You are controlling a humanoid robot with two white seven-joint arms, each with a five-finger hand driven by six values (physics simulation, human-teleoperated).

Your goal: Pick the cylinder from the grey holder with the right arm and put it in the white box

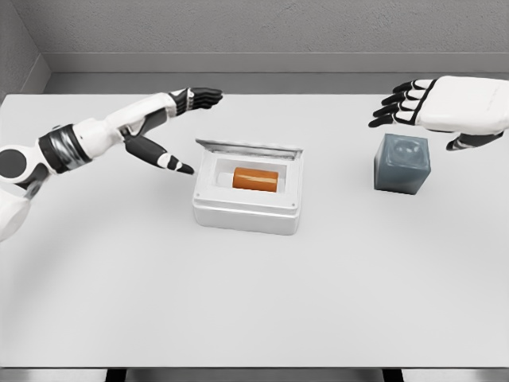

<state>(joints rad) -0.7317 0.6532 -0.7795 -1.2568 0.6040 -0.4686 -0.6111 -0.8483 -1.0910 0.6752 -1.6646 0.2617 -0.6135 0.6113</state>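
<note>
The right hand (433,107) has its fingers (395,101) stretched out and slightly apart, holding nothing. Just below them stands the grey holder (403,163), its round socket looking bare. Farther off to the fingers' left sits the white box (247,191), lid tipped back, and the orange cylinder (255,180) lies on its side inside it. So the placing looks done, as far as I can judge.

The left hand (171,127) is also spread, with fingers reaching away from the robot and the thumb (163,157) pointing at the near-left wall of the box, almost touching it.

The risks from here seem small but real. If that thumb drifts toward the box it could nudge it and roll the cylinder against a wall. If the right hand drops while pulling back, its fingers could clip the holder and tip it on the table (254,302).

Count: one cylinder, one box, one holder, two hands.
</note>
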